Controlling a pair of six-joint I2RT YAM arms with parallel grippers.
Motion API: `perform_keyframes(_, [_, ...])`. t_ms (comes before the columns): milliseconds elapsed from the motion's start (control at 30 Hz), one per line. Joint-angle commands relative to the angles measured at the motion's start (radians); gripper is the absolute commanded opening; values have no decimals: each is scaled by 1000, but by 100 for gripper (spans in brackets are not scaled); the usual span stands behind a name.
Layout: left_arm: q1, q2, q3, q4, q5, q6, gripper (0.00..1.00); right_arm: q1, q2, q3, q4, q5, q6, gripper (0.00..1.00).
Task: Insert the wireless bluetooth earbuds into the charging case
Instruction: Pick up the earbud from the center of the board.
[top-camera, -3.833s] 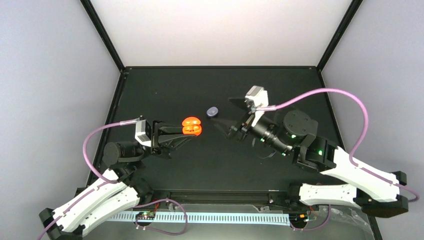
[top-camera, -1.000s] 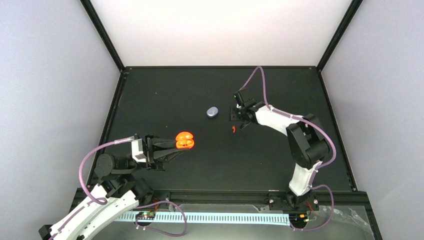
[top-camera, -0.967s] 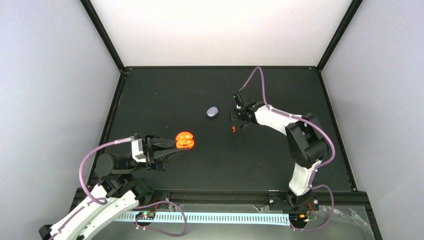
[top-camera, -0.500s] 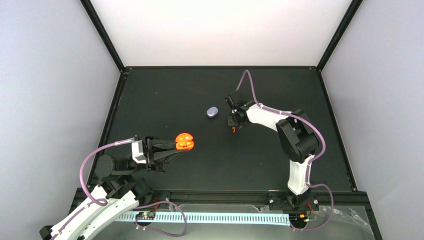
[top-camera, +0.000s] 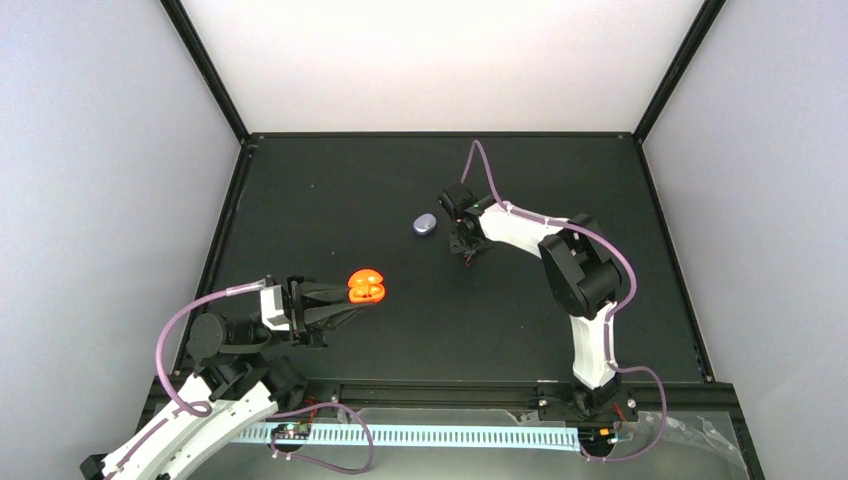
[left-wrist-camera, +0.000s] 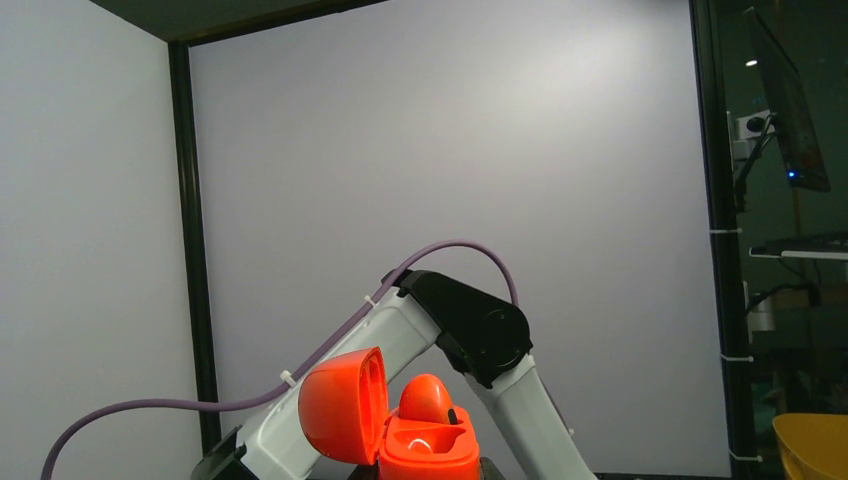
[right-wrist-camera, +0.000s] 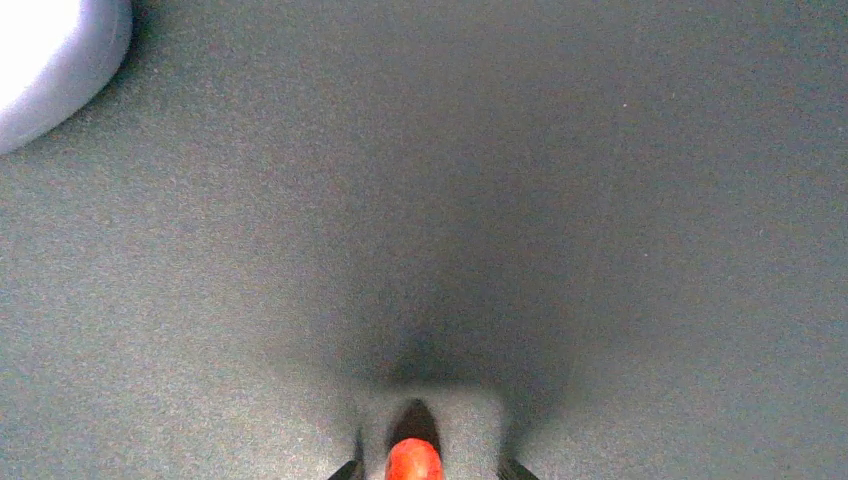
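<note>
2 arms, 1 orange chg case, 1 purple chg case, 2 red-orange earbuds

enclosure: matte black desk bounded by black frame posts, bright white rear wall, pale grey-lavender side walls; the dim room beyond the frame holds a monitor.

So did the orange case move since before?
Yes. The orange case has come toward the near side and a bit left, farther from the purple case, which lies where it was.
</note>
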Motion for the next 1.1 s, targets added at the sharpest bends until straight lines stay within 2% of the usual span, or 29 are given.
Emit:
perform_keyframes(0, [-5,-14,0,-3,5,17,2,4,29,19,-44,16,3,34])
perform_keyframes(300, [-5,-26,0,-13,7,19,2,8,44,10,-42,-9,9,28])
perform_keyframes(800, [-5,-14,0,-9,7,25,2,6,89,32,-32,-40,23,28])
perform_keyframes(1067, [-5,-14,2,-14,6,30,1,5,92,36,-20,-60,30,21])
